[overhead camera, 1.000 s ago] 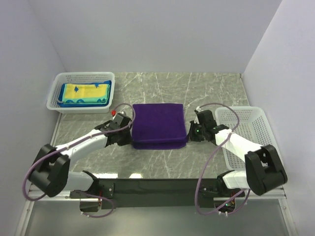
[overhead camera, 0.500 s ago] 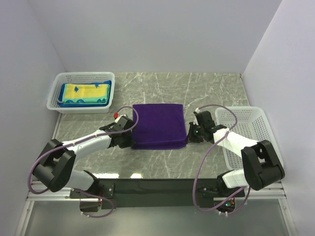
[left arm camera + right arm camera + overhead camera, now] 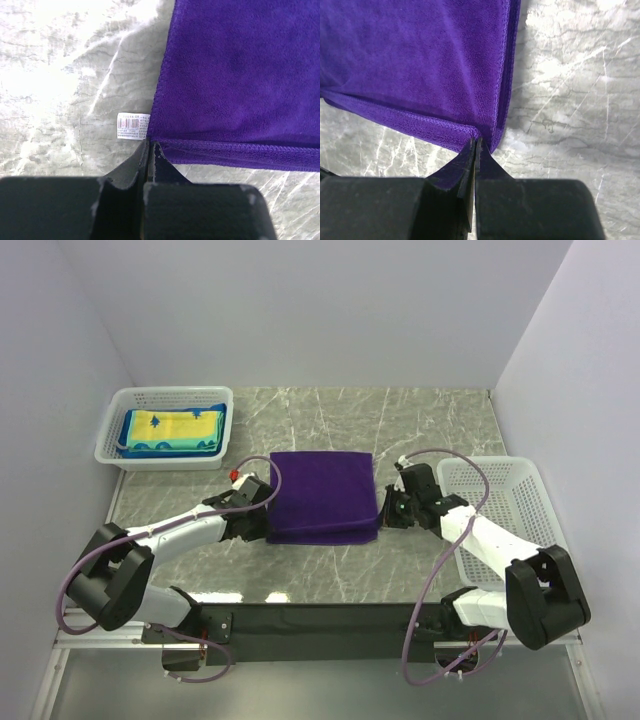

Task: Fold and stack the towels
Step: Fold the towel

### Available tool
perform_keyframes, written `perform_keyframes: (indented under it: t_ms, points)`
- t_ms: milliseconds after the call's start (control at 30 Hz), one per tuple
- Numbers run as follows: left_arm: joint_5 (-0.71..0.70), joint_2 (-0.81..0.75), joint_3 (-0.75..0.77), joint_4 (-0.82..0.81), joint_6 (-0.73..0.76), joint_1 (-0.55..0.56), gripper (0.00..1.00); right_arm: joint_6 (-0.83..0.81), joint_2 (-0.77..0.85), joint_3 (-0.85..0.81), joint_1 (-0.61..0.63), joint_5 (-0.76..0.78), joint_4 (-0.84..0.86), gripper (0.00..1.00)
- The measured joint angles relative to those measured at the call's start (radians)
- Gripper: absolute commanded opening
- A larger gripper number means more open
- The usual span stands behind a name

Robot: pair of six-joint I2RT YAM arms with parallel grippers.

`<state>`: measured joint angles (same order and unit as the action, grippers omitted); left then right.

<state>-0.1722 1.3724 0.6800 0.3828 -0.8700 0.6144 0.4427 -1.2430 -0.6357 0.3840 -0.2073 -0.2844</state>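
A purple towel (image 3: 322, 495) lies folded on the marble table, its thick folded edge toward the arms. My left gripper (image 3: 262, 523) is shut, its tips (image 3: 150, 142) touching the near-left corner of the purple towel (image 3: 240, 75), right beside a white label (image 3: 133, 125). My right gripper (image 3: 384, 517) is also shut, with its tips (image 3: 476, 140) against the near-right corner of the purple towel (image 3: 420, 60). Cloth is pinched between each pair of fingers. A folded yellow towel with a blue border (image 3: 176, 425) lies on top of a teal-and-blue one in the left basket.
A white mesh basket (image 3: 170, 392) holding the folded towels stands at the back left. Another white mesh basket (image 3: 530, 502) stands at the right edge, with nothing visible inside. Grey walls close in the table on three sides.
My left gripper has stayed at the purple towel's near-left corner. The right gripper has stayed at the near-right corner. Both stayed shut.
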Motion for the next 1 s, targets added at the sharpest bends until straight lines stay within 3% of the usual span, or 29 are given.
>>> perform_keyframes:
  t_ms: [233,467,500,667,833,1000]
  points:
    - [-0.01,-0.001,-0.013,-0.002,-0.027,0.0,0.01,0.035,-0.035,0.067,0.006,-0.013,0.05,0.04]
    - [-0.011,-0.008,-0.016,-0.001,-0.043,0.002,0.01,0.058,-0.063,0.114,0.012,-0.031,0.085,0.21]
    - [-0.012,-0.013,-0.016,0.0,-0.042,0.002,0.01,0.057,-0.055,0.115,0.014,-0.03,0.083,0.28]
    - [-0.028,-0.043,-0.016,0.011,-0.041,0.002,0.01,0.046,0.033,0.118,0.035,-0.018,0.055,0.3]
    - [-0.035,-0.064,-0.016,0.026,-0.04,0.002,0.05,0.032,0.103,0.108,0.065,0.004,0.017,0.53]
    - [-0.037,-0.067,-0.016,0.033,-0.034,0.002,0.08,0.013,0.145,0.072,0.134,0.05,-0.03,0.63]
